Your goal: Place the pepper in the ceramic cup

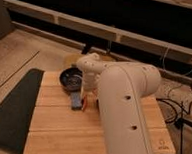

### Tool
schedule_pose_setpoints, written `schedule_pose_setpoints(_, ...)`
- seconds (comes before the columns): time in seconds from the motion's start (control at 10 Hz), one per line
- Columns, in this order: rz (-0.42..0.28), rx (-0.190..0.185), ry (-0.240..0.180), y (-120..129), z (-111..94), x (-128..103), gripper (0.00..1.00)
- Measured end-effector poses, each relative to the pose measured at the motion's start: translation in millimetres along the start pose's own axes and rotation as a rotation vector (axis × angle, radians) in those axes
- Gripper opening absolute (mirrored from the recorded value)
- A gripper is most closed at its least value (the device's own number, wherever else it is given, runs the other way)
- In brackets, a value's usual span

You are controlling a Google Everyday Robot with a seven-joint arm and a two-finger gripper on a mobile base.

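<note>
The thin orange-red pepper (86, 102) lies on the wooden table (60, 126), just right of the blue-grey block (76, 100). My gripper (90, 91) hangs at the end of the big white arm (122, 103), pointing down right above the pepper and beside the round black pan (71, 78). The arm covers most of the gripper. The ceramic cup is hidden, possibly behind the arm.
A dark mat (9, 110) lies along the table's left side. A tan round object (73, 59) sits behind the pan. Cables (185, 106) trail on the floor at the right. A long rail (118, 35) runs across the back.
</note>
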Motion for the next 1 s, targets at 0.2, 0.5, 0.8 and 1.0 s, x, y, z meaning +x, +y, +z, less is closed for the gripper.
schedule_pose_setpoints(0.2,0.013,-0.018,0.007,-0.1,4.3,0.4,0.65)
schedule_pose_setpoints(0.5,0.021,-0.041,0.005,-0.5,9.9,-0.7,0.45)
schedule_pose_setpoints(0.8,0.013,-0.043,-0.015,-2.7,10.2,-3.0,0.13)
schedule_pose_setpoints(1.0,0.027,-0.045,-0.038,-5.8,3.8,-6.7,0.0)
